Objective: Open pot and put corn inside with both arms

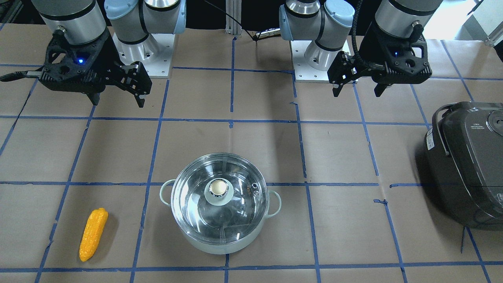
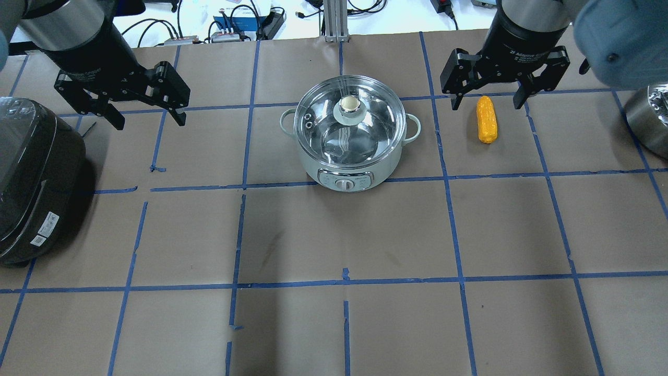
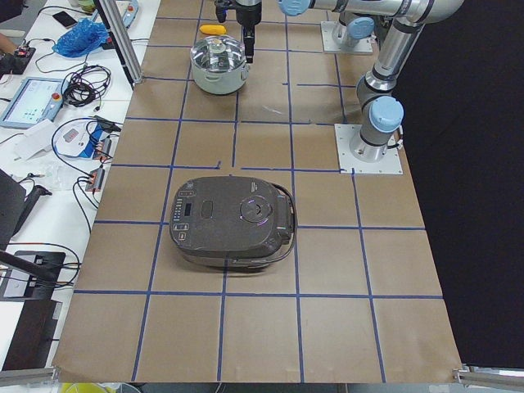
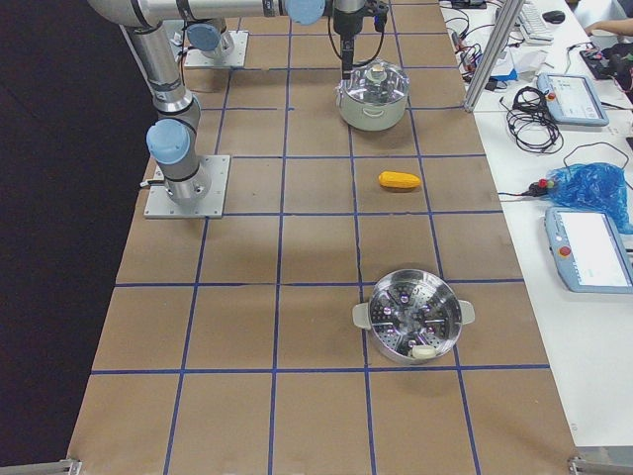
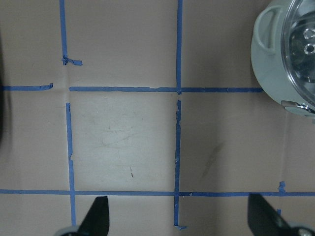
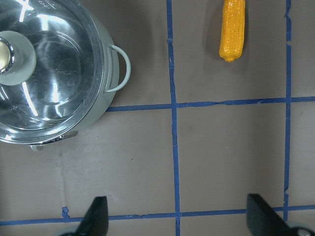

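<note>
The mint-green pot (image 1: 220, 232) stands on the table with its glass lid (image 1: 239, 196) shut on it. It also shows in the overhead view (image 2: 349, 156). The yellow corn (image 1: 93, 234) lies on the paper beside the pot, on my right side (image 2: 486, 119). My right gripper (image 2: 488, 104) hangs open and empty above the table, back from the corn (image 6: 232, 29). My left gripper (image 2: 150, 123) hangs open and empty on the pot's other side, apart from it. The left wrist view shows only the pot's edge (image 5: 275, 54).
A dark grey rice cooker (image 2: 31, 177) sits at the table's left end. A steel steamer basket (image 4: 410, 317) stands at the right end. Brown paper with blue tape lines (image 2: 344, 284) covers the table.
</note>
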Controlling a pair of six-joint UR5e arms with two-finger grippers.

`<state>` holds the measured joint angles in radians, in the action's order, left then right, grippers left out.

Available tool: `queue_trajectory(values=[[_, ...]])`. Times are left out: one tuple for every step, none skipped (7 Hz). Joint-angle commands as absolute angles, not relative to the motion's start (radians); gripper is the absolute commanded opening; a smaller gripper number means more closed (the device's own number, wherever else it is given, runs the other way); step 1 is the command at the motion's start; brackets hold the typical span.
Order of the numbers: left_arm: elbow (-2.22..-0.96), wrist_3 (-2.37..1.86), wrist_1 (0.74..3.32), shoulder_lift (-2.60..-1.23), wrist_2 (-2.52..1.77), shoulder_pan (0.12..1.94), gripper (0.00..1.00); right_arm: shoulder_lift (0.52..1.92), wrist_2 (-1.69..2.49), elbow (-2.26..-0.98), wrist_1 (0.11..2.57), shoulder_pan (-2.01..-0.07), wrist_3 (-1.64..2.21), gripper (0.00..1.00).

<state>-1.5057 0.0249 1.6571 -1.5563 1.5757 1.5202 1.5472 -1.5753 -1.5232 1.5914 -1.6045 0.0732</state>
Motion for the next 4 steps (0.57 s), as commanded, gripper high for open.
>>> queue_trajectory(values=[[-1.506,0.026,1.657,-1.559,1.575,1.520,1.00,1.558,-1.574,-1.541,1.591,-1.605,0.074,1.00],[-1.506,0.025,1.657,-1.560,1.575,1.522,1.00,1.565,-1.574,-1.546,1.591,-1.603,0.074,1.00],[-1.505,0.023,1.657,-1.560,1.575,1.522,1.00,1.565,-1.574,-1.546,1.592,-1.603,0.074,1.00],[-1.508,0.029,1.660,-1.556,1.575,1.523,1.00,1.565,-1.574,-1.546,1.592,-1.603,0.074,1.00]])
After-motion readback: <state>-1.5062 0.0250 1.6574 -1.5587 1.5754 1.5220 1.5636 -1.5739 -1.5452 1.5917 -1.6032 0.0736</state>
